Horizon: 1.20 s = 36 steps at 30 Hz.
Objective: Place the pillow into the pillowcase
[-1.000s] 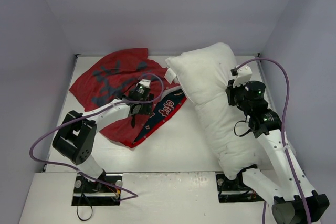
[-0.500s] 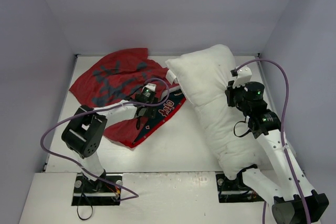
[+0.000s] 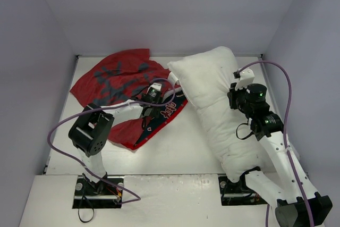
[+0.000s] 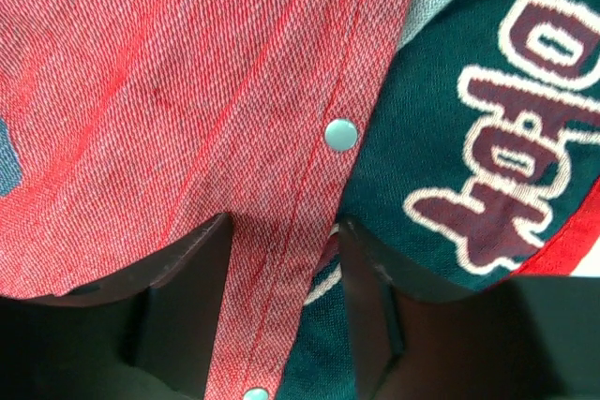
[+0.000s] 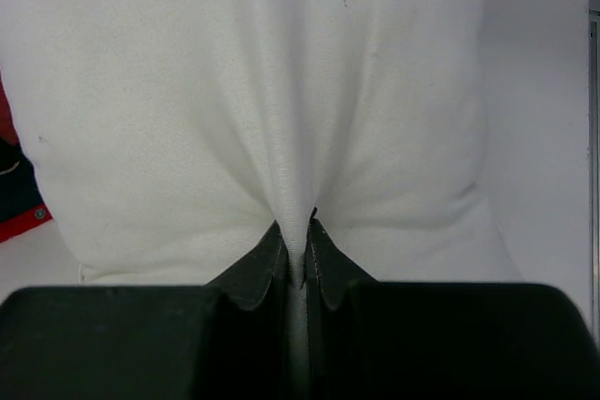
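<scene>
Right hand (image 5: 298,255) was pressed together on a fold of the pillow (image 5: 262,72), white cloth gathered into a ridge between the fingers. From the top view I had the pillow lying diagonally on the right half of the bench (image 3: 180,147), one end toward the back wall, the other down by the right arm's base, with the right hand gripping near its right edge. It was fully outside the pillowcase (image 3: 114,78), which lay crumpled on the left rear of the bench, its near corner folded over and showing a dark green lining (image 3: 169,111) with lettering. The pillow's back-left corner sat just beside that flap; I couldn't tell if they touched. Left hand (image 4: 284,231) was spread, fingers either side of the red stitched hem, tips down at the cloth, nothing pinched. One metal snap (image 4: 340,134) sat on the hem just ahead of the fingers, a second snap at the frame's bottom edge between them. Green lining ran to the right of the hem
</scene>
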Tool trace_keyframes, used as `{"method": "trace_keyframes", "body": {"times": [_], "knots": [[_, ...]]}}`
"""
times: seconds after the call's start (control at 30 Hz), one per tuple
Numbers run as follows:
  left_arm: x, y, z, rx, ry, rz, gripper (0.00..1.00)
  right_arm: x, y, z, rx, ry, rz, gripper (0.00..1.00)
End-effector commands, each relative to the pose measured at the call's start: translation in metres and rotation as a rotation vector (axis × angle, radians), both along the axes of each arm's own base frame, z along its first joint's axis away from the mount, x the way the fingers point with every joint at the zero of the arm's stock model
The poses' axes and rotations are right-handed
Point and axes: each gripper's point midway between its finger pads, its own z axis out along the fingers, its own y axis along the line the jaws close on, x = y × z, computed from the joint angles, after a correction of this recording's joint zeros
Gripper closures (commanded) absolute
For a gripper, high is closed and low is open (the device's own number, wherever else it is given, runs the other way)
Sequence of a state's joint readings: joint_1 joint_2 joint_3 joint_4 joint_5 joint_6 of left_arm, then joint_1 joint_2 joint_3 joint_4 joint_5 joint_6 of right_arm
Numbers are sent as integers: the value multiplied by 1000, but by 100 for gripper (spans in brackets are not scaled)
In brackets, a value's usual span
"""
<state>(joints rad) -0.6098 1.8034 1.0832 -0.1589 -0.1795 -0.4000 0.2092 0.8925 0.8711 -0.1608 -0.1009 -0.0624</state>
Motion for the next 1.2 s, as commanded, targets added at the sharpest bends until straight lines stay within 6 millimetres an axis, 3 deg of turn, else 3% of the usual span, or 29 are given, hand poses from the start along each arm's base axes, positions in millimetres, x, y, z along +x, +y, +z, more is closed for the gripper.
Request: {"method": "trace_keyframes", "body": {"times": [0.0, 0.13, 0.27, 0.53, 0.9, 1.17], "knots": [[21, -9, 24, -8, -87, 4, 57, 2, -1, 24, 34, -83, -13, 100], [25, -9, 25, 3, -89, 4, 65, 1, 0, 23, 35, -81, -8, 100], [28, -10, 38, 10, -108, -8, 74, 1, 0, 23, 32, -80, -6, 100], [27, -11, 50, 19, -101, -45, 100, 0, 1, 24, 31, -85, 2, 100], [25, 13, 89, 62, -143, -35, 100, -9, 8, 32, 40, -115, 60, 100], [15, 7, 92, 22, -97, -87, 100, -11, 11, 29, 48, -106, 72, 100]]}}
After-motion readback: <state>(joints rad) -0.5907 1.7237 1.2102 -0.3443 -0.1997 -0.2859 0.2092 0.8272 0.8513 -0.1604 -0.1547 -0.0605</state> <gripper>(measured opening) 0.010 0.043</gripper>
